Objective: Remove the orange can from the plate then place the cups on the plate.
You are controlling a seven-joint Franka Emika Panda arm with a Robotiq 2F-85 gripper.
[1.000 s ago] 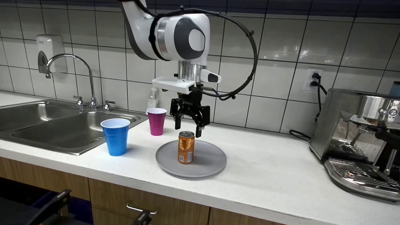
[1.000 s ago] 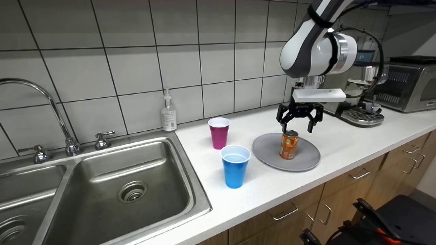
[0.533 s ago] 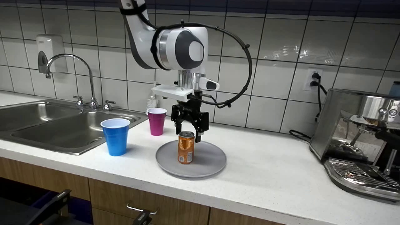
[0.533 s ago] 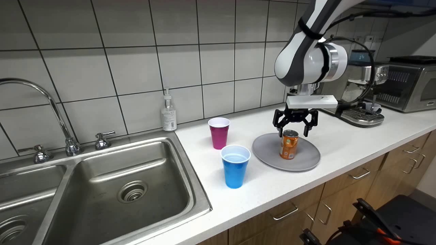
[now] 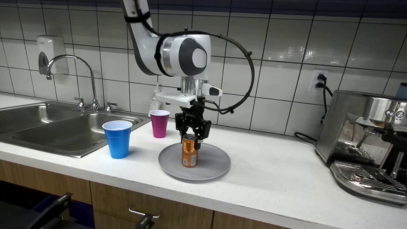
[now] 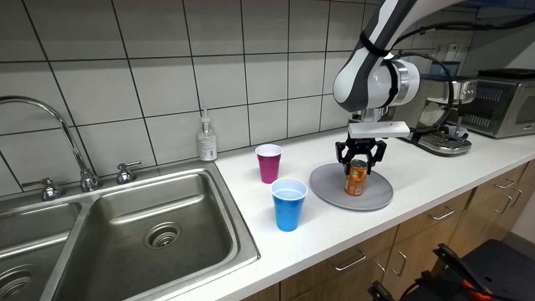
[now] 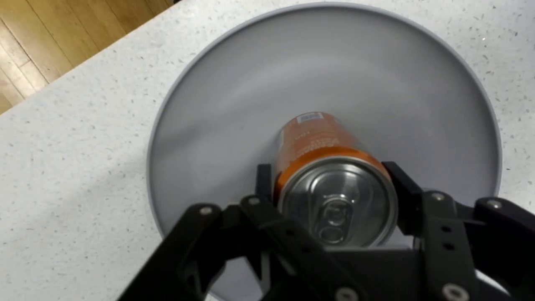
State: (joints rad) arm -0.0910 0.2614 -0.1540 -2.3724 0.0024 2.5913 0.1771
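"What's hidden near the counter's point(image 5: 273, 178) back edge?"
"Some of the soap bottle point(image 5: 154, 104), behind the purple cup point(image 5: 159, 127), in an exterior view."
"Past the front edge?"
"A cut-off black thing point(image 6: 497, 269). In the wrist view, the gripper point(image 7: 331, 184) covers some plate point(image 7: 376, 83)."

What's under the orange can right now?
The plate; the orange can stands on it. The patch directly beneath is covered by the can and cannot be seen.
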